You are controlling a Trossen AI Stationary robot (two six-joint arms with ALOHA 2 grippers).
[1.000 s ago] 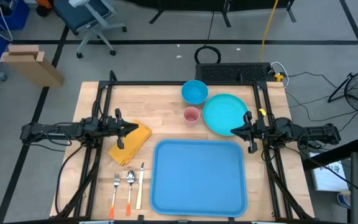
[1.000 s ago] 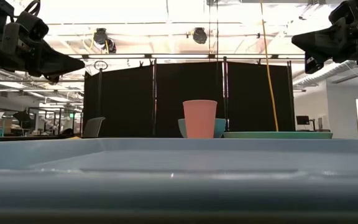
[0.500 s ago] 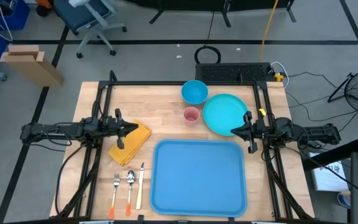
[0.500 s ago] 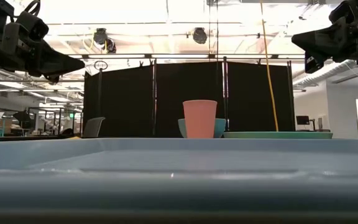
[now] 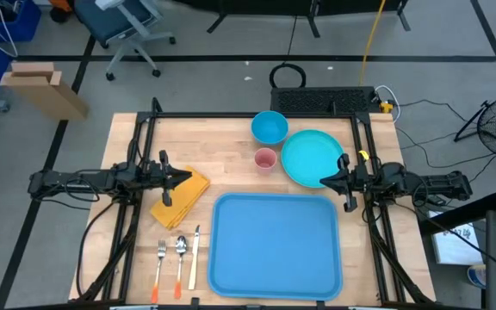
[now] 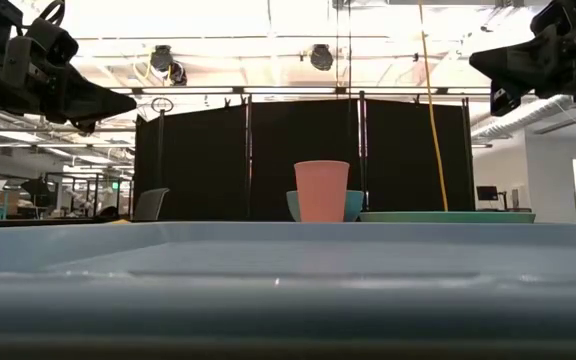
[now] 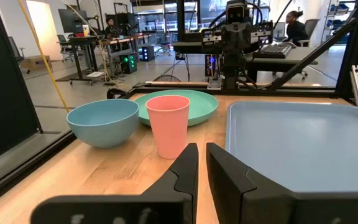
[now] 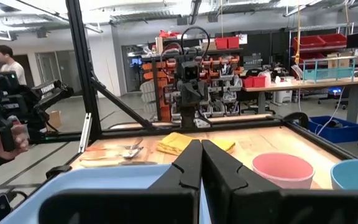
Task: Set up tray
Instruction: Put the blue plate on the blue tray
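Note:
The large blue tray [image 5: 275, 245] lies flat on the near middle of the table; it also shows as the tray [image 7: 303, 134]. Beyond it stand a pink cup [image 5: 265, 160], a small blue bowl [image 5: 269, 127] and a round turquoise plate [image 5: 313, 158]. A yellow napkin [image 5: 182, 195] lies left of the tray. A fork, spoon and knife [image 5: 179, 261] lie near the front edge. My left gripper [image 5: 188, 179] hovers shut above the napkin. My right gripper [image 5: 324, 182] hovers shut over the plate's near right rim. Both are well above the table in the low view.
Black frame rails [image 5: 136, 172] run along both sides of the table and across its far edge. Bare wood shows between the napkin and the cup. A person [image 8: 2, 56] stands in the room behind.

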